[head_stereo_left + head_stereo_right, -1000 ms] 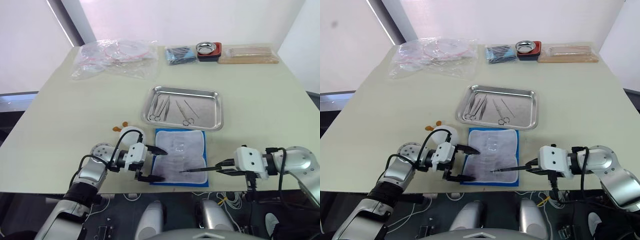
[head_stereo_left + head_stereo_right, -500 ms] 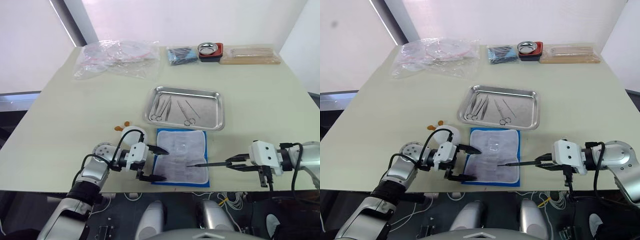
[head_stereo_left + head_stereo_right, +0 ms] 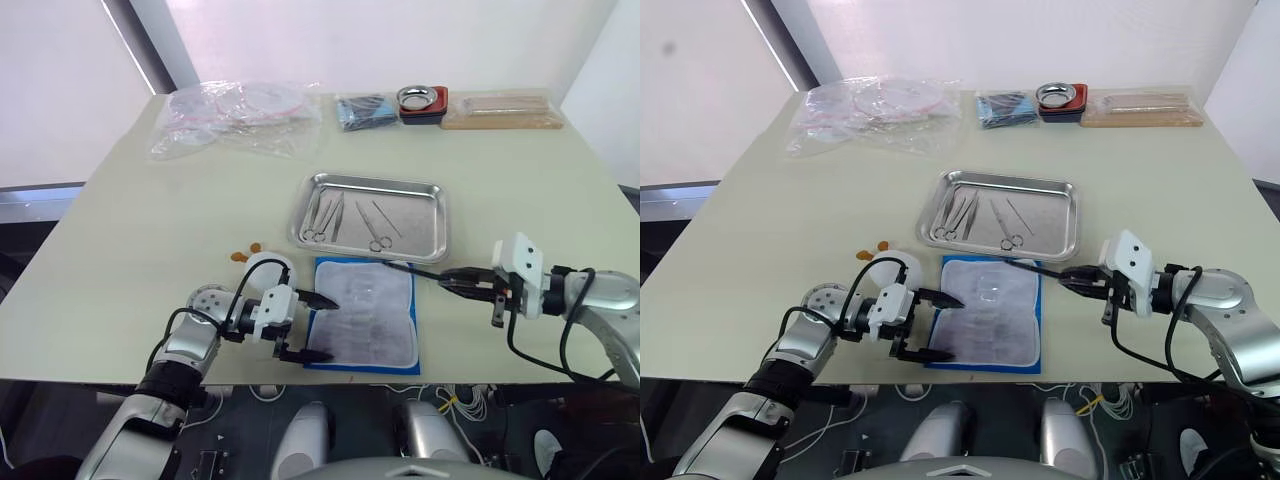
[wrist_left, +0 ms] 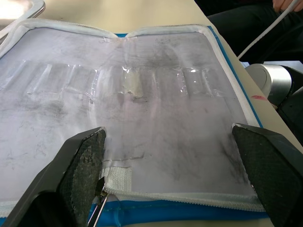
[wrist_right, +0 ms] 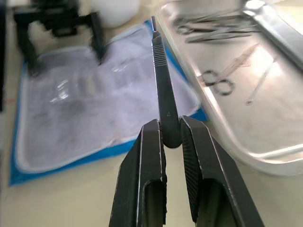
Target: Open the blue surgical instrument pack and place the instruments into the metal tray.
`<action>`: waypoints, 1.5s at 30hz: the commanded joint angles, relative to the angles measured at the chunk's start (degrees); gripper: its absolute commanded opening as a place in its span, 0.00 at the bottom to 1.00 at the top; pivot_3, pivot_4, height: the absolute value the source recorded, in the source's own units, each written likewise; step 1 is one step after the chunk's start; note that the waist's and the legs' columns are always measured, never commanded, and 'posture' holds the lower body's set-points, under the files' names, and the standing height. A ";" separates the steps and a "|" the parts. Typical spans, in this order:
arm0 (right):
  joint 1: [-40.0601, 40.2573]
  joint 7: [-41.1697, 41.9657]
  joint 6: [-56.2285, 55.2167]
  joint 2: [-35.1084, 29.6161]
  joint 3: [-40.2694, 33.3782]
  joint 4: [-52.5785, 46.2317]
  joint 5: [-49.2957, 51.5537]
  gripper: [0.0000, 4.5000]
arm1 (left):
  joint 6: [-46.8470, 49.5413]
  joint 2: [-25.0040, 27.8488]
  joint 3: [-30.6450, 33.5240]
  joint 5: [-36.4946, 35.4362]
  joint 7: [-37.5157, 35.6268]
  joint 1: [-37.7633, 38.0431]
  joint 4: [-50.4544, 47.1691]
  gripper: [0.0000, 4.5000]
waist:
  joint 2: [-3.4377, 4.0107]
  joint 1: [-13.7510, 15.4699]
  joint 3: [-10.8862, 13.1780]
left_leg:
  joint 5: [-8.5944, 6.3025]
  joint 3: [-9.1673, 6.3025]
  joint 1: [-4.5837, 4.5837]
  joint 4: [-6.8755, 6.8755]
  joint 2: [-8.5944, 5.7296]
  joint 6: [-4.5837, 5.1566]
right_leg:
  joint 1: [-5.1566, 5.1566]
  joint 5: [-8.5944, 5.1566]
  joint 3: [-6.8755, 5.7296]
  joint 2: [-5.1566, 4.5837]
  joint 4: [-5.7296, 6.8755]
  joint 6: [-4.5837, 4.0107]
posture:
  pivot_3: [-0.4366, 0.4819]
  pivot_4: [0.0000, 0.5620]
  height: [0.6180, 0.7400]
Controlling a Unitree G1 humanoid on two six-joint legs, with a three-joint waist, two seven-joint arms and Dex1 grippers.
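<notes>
Pale and broad, the bench (image 3: pixel 120 250) carries everything within easy reach of both arms, with spare items kept out of the way along its far edge: a crumpled clear plastic bag (image 3: pixel 232 118) at the far left, then a small dark-blue packet (image 3: pixel 364 108), a round metal bowl in a red holder (image 3: pixel 420 102) and a flat wooden-coloured box (image 3: pixel 503 110).

At the near left, the left claw (image 3: pixel 308 327) is held spread wide at the left edge of the blue pack (image 3: pixel 366 315), one finger hovering over the lining and the other at the near border; whether they touch the fabric cannot be told. The pose looks meant to keep the pack flat and pinned if it shifts. The pack lies opened out, whitish pocketed face up, just in front of the tray (image 3: pixel 437 190); the pockets seen from the left wrist look empty.

Inside the tray, scissors and forceps (image 3: pixel 325 214) are laid side by side, so most of the job appears done.

To the right, the right claw (image 3: pixel 448 280) is pressed together on the end of a slim dark instrument (image 3: pixel 408 268), held level with its tip pointing towards the near rim of the tray. Gripping it by one end leaves its length free to be lowered in beside the others.
</notes>
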 commanded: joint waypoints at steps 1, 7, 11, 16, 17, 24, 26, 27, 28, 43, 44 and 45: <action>-3.62 -4.93 3.85 3.29 -0.54 0.02 1.43 0.02 | 0.93 0.51 -3.49 6.06 0.60 2.92 5.19 1.00 | 0.04 -0.05 -0.02 | 0.00 0.00 0.00 0.00 0.00 0.00 | 0.00 0.00 0.00 0.00 0.00 0.00 | 0.48 0.27 1.00; -7.95 -11.99 9.12 8.62 1.68 1.37 -0.24 0.02 | 1.20 0.46 -3.43 6.00 1.08 3.44 4.45 1.00 | 0.16 -0.08 -0.08 | 0.00 -0.03 -0.01 -0.02 -0.02 0.00 | 0.00 0.00 0.00 0.00 -0.01 0.00 | 0.48 0.27 1.00; -11.68 -17.00 11.60 11.73 3.55 3.53 -2.94 0.02 | 1.45 0.59 -3.39 5.96 1.20 3.72 3.89 1.00 | 0.18 -0.17 -0.08 | 0.00 -0.03 -0.02 -0.01 -0.02 0.00 | -0.01 0.00 0.00 0.00 0.00 -0.01 | 0.48 0.27 1.00; -16.64 -21.41 14.26 14.78 5.52 6.87 -5.92 0.02 | 1.70 0.80 -3.07 5.98 1.30 3.68 3.71 1.00 | 0.20 -0.26 -0.07 | 0.00 -0.06 -0.03 -0.02 -0.04 0.00 | -0.02 0.00 -0.01 -0.02 -0.01 -0.01 | 0.48 0.27 1.00; -17.26 -22.08 14.77 15.28 5.54 7.45 -6.25 0.02 | 1.71 0.83 -3.03 5.99 1.33 3.69 3.67 1.00 | 0.20 -0.28 -0.07 | 0.00 -0.07 -0.04 -0.03 -0.04 0.00 | -0.02 0.00 -0.02 -0.02 -0.01 -0.01 | 0.48 0.27 1.00; -22.25 -28.26 18.75 19.31 6.24 14.60 -9.95 0.02 | 2.12 0.75 -2.90 5.92 1.71 3.96 3.05 1.00 | 0.22 -0.41 -0.07 | 0.00 -0.07 -0.04 -0.04 -0.05 0.01 | -0.02 0.00 -0.01 -0.02 0.00 -0.01 | 0.48 0.27 1.00; -23.48 -29.86 19.98 20.46 6.60 16.45 -10.94 0.02 | 2.24 0.79 -2.85 5.90 1.78 4.25 2.72 1.00 | 0.24 -0.45 -0.06 | 0.00 -0.08 -0.05 -0.05 -0.05 0.01 | -0.03 0.00 -0.01 -0.02 0.00 -0.01 | 0.48 0.27 1.00; -24.39 -31.00 20.95 21.43 6.62 17.64 -11.41 0.02 | 2.32 0.82 -2.81 5.91 1.81 4.38 2.57 1.00 | 0.24 -0.48 -0.06 | 0.00 -0.07 -0.05 -0.05 -0.05 0.01 | -0.04 0.00 -0.01 -0.02 -0.01 -0.01 | 0.48 0.27 1.00; -25.03 -31.77 21.66 22.12 6.59 18.45 -11.76 0.02 | 2.37 0.83 -2.78 5.93 1.83 4.47 2.47 1.00 | 0.26 -0.58 -0.06 | 0.00 -0.07 -0.05 -0.05 -0.05 0.01 | -0.03 0.00 -0.01 -0.02 -0.01 -0.01 | 0.48 0.27 1.00; -28.79 -38.36 27.48 28.63 5.07 24.75 -13.57 0.02 | 3.35 1.59 -2.41 5.74 2.37 5.32 0.85 1.00 | 0.31 -0.76 -0.03 | 0.00 -0.09 -0.15 -0.10 -0.06 0.01 | -0.14 0.00 -0.01 -0.02 -0.02 -0.01 | 0.48 0.27 1.00; -28.72 -37.99 27.20 28.47 5.51 24.89 -13.73 0.02 | 3.36 1.61 -2.44 5.73 2.39 5.29 0.86 1.00 | 0.32 -0.77 -0.03 | 0.00 -0.09 -0.15 -0.11 -0.06 0.01 | -0.14 0.00 -0.01 -0.02 -0.01 -0.01 | 0.48 0.27 1.00; -28.56 -37.79 27.03 28.37 5.74 24.85 -13.83 0.02 | 3.37 1.64 -2.45 5.72 2.44 5.35 0.76 1.00 | 0.32 -0.77 -0.02 | 0.00 -0.09 -0.15 -0.11 -0.05 0.01 | -0.15 0.00 -0.01 -0.02 -0.01 -0.01 | 0.48 0.27 1.00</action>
